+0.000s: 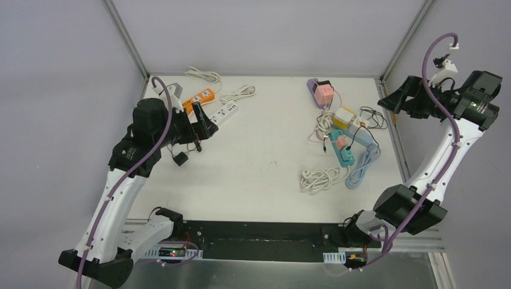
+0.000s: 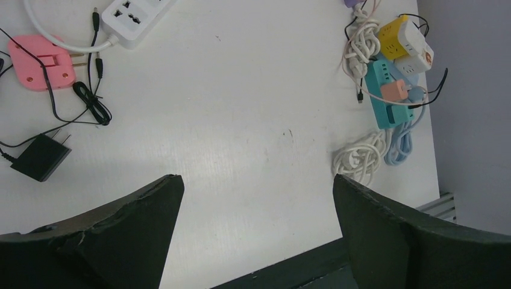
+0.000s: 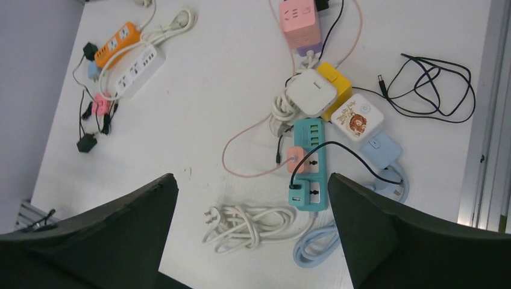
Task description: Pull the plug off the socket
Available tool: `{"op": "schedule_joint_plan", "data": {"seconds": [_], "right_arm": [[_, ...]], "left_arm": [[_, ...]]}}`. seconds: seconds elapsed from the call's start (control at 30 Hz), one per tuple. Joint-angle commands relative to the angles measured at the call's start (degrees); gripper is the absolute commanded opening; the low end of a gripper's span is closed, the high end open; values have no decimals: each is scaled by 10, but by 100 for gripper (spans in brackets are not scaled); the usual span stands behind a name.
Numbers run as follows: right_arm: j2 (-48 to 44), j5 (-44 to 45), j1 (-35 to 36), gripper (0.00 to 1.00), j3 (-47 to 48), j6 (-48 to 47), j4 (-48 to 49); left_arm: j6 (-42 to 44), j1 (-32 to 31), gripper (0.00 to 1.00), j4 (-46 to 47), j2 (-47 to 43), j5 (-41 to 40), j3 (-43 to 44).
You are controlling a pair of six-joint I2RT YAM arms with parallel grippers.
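A teal power strip [image 3: 314, 148] lies at the table's right side, also in the top view [image 1: 345, 155] and the left wrist view [image 2: 382, 100]. A pink plug [image 3: 296, 161] with a pink cable sits in one of its sockets. A teal USB adapter [image 3: 295, 193] with a black cable sits in the socket beside it. My right gripper [image 3: 250, 177] is open and empty, high above the strip; in the top view it [image 1: 396, 100] is at the right edge. My left gripper [image 2: 254, 180] is open and empty, held over the table's left side [image 1: 202, 122].
Yellow, white and pink cube sockets [image 3: 328, 90] and loose black cable [image 3: 431, 78] lie behind the strip. Coiled white [image 3: 259, 224] and blue [image 3: 316, 247] cables lie in front. Orange [image 1: 199, 99] and white [image 1: 224, 112] strips and a black adapter [image 1: 179, 158] lie at left.
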Motion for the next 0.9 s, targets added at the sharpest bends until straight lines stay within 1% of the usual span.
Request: {"op": "schedule_joint_plan", "data": {"seconds": [0.0,0.13,0.27,0.33,0.43,0.53,0.67,0.73,0.87], "right_arm": [[-11,21,-9,100,-4,144,107],[-59,38,-9,100,-68,188,187],[-85,2,-8,100,-123,258,277],[-84,-19,-7,100,-123,259,275],[-75,-17,-4,100,-105,240,243],[-72,-2,-4,100,-105,261,247],[-89,12,-4,100,-121,283,252],[-98,28,-4,100,-125,287,242],[-110,78,-4,100,-122,278,210]], "left_arm": [[7,-3,99,-9,13,1,34],[7,-3,99,-34,32,11,65],[0,-3,99,-52,36,1,77],[-11,-3,99,-54,33,-7,73],[-23,-3,99,-65,19,-20,64],[-34,-3,99,-96,-12,-57,59],[-15,-3,99,-152,-47,-93,79],[-6,-3,99,-171,-57,-94,92],[-8,-3,99,-174,-58,-80,101]]}}
